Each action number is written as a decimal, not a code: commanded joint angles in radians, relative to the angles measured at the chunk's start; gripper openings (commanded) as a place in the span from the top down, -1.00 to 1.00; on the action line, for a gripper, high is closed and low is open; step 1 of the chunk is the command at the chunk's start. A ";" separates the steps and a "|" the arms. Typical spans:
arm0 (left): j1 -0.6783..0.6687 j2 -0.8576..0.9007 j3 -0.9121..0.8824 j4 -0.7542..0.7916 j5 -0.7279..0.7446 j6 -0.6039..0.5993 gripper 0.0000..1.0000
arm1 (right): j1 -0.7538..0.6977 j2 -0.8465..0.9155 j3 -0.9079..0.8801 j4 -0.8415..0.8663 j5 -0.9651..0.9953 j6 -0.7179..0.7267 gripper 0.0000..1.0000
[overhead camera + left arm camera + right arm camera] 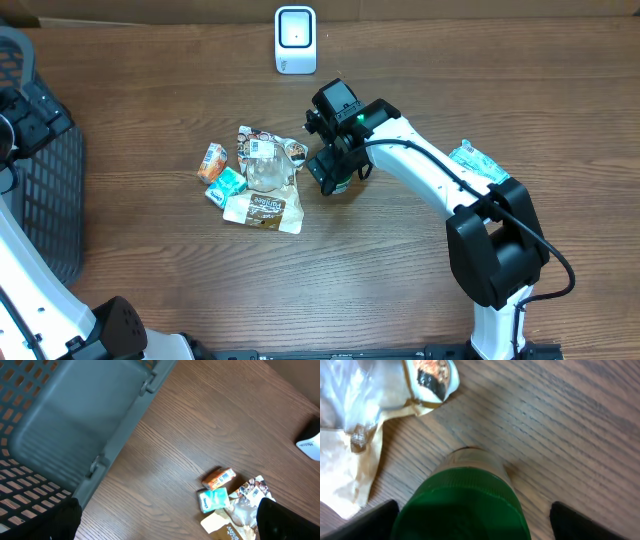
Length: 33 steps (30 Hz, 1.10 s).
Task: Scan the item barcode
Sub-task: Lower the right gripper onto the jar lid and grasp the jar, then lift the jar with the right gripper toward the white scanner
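- Right gripper is down over a bottle near the middle of the bench, closer to the far edge than the near one
- Jaws stand apart with the bottle's green cap between them. In the right wrist view one finger is just beside the cap, and bare wood shows between the cap and the other finger (so not clamped, nothing held)
- The bottle's cap faces the wrist camera, and its base is hidden under the cap
- Scanner is a white unit at the middle of the far edge, well apart from the bottle
- A pile lies just left of the bottle: brown pouch with a clear window, teal packet and orange packet. The pouch's corner is near the bottle, and I cannot tell whether they touch
- Teal wrapper lies toward the right edge, beside the right arm
- Left gripper hangs above the bench by the left edge, fully spread, holding nothing
- Dark basket sits at the left edge
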 commanded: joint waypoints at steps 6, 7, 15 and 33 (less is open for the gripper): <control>0.004 0.004 0.014 0.002 0.003 0.023 -0.99 | -0.006 0.000 0.013 -0.008 0.002 0.017 -0.15; 0.004 0.004 0.014 0.002 0.003 0.023 -0.99 | -0.006 -0.005 0.016 -0.016 -0.004 0.021 -0.15; 0.004 0.004 0.014 0.002 0.003 0.023 -0.99 | -0.058 -0.077 0.159 -0.175 -0.381 0.027 -0.09; 0.004 0.004 0.014 0.002 0.003 0.023 -0.99 | -0.300 -0.143 0.248 -0.104 -1.293 0.023 0.01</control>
